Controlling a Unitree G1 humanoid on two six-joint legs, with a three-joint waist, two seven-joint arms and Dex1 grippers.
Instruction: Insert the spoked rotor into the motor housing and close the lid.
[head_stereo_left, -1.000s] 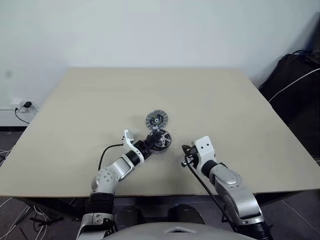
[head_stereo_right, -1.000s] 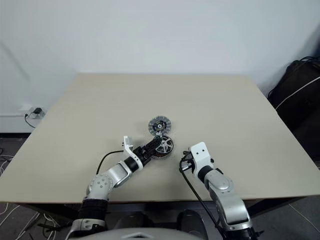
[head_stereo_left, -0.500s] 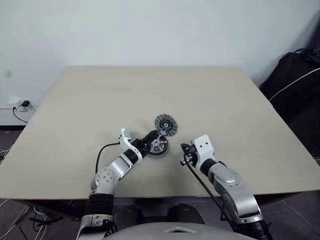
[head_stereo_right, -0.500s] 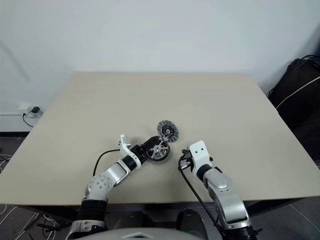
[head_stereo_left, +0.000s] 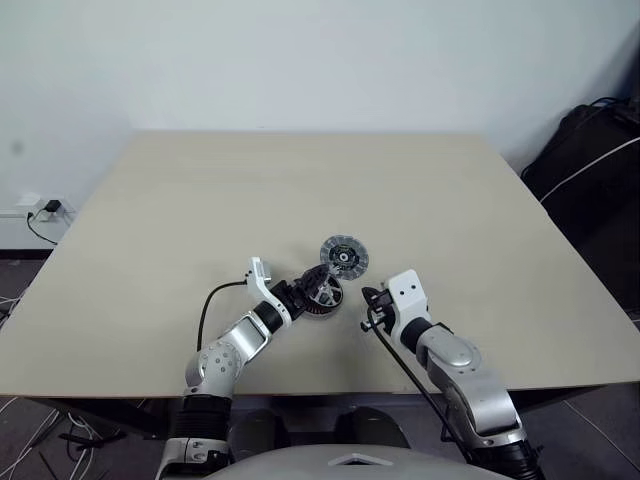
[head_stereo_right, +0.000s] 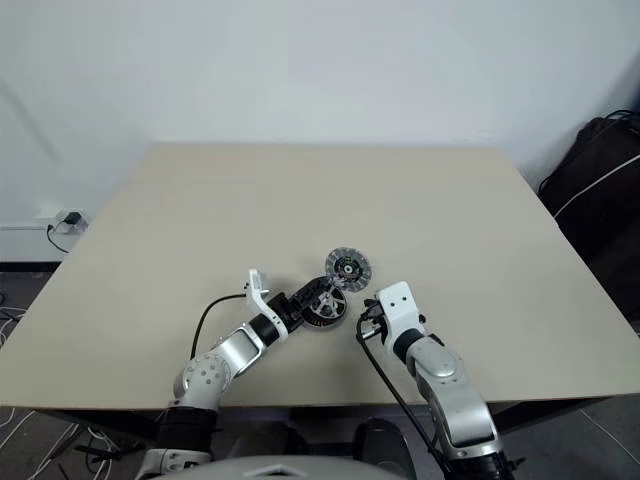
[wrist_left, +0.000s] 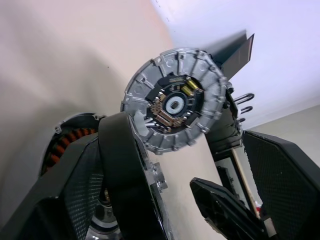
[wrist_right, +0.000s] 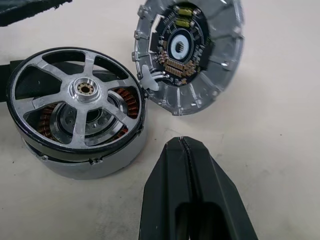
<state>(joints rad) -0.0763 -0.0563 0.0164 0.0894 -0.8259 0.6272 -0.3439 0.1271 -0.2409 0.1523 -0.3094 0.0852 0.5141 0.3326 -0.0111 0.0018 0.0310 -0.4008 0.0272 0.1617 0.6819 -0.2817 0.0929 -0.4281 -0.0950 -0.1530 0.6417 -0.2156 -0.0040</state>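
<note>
Plainly, neither spoked rotor (wrist_right: 80, 97) nor lid (wrist_right: 192, 50) shows readable writing.

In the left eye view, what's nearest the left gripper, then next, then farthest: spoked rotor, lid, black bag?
1. spoked rotor, right at the fingertips of the left gripper.
2. lid, just beyond the spoked rotor, slightly right.
3. black bag, far off on the right side.
</note>
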